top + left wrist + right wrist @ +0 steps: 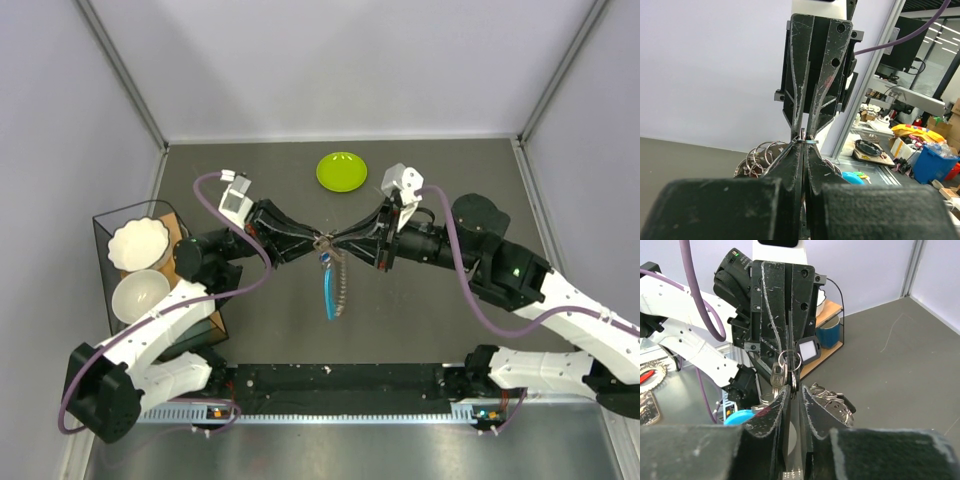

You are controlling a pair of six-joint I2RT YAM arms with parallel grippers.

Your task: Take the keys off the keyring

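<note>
My two grippers meet tip to tip above the middle of the table. The left gripper (318,241) is shut on a small split ring of the keyring (809,141). The right gripper (339,243) is shut on a thin metal key (794,382) that hangs from that ring (789,360). A silver key (777,375) hangs beside the right fingers. The beaded chain and the blue crescent piece (328,292) dangle below the grippers. Several loose rings (759,155) hang in a bunch under them; they also show in the right wrist view (829,393). No red or blue key heads show.
A lime-green plate (341,171) lies on the table behind the grippers. A black wire rack (160,262) with two white bowls (138,243) stands at the left by the left arm. Grey walls close in the table at back and sides.
</note>
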